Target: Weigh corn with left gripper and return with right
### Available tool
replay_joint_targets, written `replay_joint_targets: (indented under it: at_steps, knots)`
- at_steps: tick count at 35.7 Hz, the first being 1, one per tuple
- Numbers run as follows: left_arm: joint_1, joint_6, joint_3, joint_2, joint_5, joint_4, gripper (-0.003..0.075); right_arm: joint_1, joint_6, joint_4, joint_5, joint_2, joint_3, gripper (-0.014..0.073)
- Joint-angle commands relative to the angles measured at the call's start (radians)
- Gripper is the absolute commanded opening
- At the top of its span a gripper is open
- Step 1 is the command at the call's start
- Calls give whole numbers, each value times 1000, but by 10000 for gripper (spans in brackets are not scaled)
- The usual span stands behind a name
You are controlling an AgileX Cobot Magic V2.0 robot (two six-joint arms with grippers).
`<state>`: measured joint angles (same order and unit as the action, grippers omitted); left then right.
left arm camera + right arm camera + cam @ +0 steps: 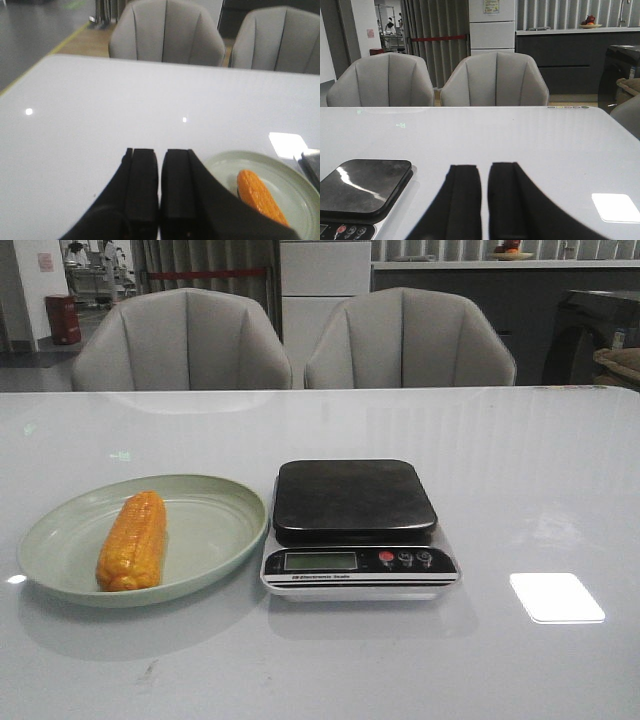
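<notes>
The orange-yellow corn [133, 542] lies lengthwise in the pale green plate [215, 515] at the front left of the table. A kitchen scale [355, 500] with a dark, bare platform stands just right of the plate. Neither gripper shows in the front view. In the left wrist view, my left gripper [160, 152] is slightly open and empty above bare table, left of the plate [295, 187] and the corn [260, 197]. In the right wrist view, my right gripper [485, 167] is partly open and empty, right of the scale [365, 185].
The white glossy table [520, 470] carries only the plate and the scale. Two grey chairs [185, 340] stand behind its far edge. A bright light reflection [556, 597] lies on the table at the right of the scale.
</notes>
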<state>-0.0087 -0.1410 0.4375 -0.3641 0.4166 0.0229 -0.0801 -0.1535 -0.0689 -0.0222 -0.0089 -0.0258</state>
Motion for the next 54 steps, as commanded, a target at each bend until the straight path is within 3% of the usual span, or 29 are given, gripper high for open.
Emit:
replay_joint_targets:
  at_steps: [1, 9, 12, 21, 24, 41, 54]
  knots:
    - [-1, -10, 36, -64, -35, -23, 114, 1, 8, -9, -77, -20, -10, 207]
    - [-59, -12, 24, -124, -29, -23, 119, 1, 8, -9, -77, -20, -10, 207]
    - [-82, -12, 42, -154, -29, -13, 158, 1, 8, -9, -77, -20, -10, 207]
    - [-145, -12, 159, -286, 30, -14, 564, 1, 8, -9, -77, -20, -10, 207]
    - [-159, -12, 202, -357, 55, -23, 630, 1, 8, -9, -77, -20, -10, 207]
    - [-456, -80, 447, -937, -2, -75, 627, 1, 8, -9, -77, -20, -10, 207]
    - [-465, -146, 557, -1280, -34, -75, 627, 1, 8, -9, -77, -20, -10, 207]
